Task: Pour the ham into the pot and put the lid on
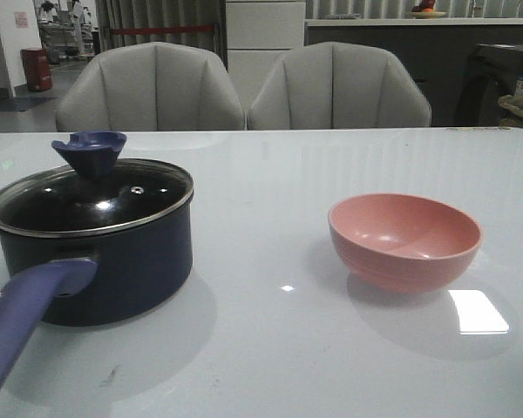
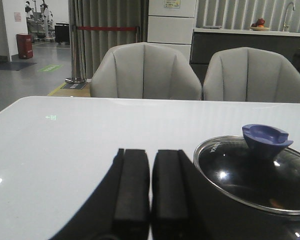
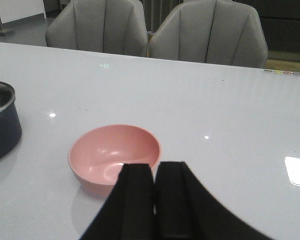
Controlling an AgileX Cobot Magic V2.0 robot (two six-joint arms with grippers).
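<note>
Both hands, left and right, hang clenched, grasping nothing; lid covers the pot; pink bowl holds nothing.

Front view sitting low at the near table edge, facing forward toward two grey chairs. Left wrist view hovering close beside the lid, right wrist view close over the pink bowl; both sharing those chairs with front.

Lid on pot, left on table; bowl right, well apart; chairs behind.
</note>
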